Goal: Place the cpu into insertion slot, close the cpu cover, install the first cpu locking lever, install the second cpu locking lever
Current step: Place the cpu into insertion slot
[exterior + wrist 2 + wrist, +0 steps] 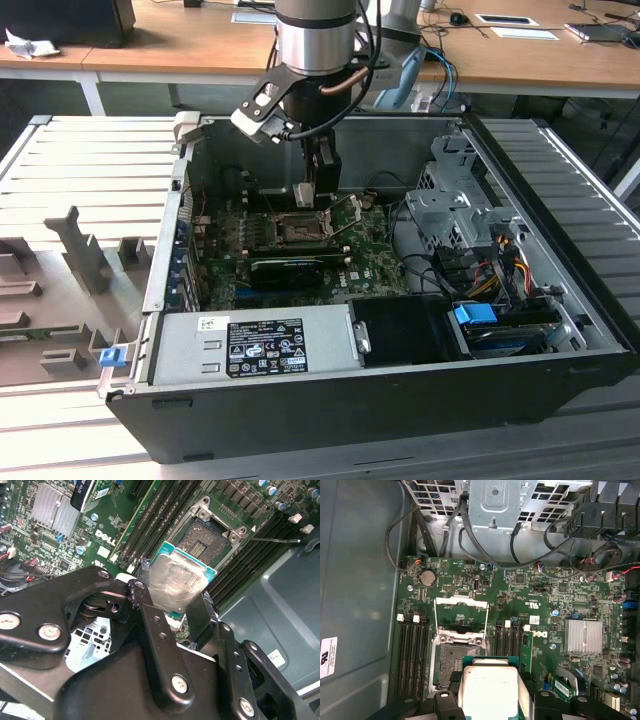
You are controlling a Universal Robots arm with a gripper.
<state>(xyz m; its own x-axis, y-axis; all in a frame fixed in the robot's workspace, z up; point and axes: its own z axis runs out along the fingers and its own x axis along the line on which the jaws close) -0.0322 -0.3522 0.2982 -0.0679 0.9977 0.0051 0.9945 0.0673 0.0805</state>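
Gripper [172, 599]: fingers clamped on the chip's edges, poised over the socket.
Chip [182, 582]: held flat just above the socket and a little to one side, not seated.
Socket [451, 666]: bare, contacts exposed, on the green board [540, 580].
Cover [460, 636]: swung open, hinged up at one edge of the socket.
Progress: nothing looks finished; seating, closing and both latchings remain.

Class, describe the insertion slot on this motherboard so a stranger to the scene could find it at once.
Look inside the open black computer case at the green motherboard. Between two banks of long narrow memory slots sits the insertion slot: the only square dark socket, framed in metal.
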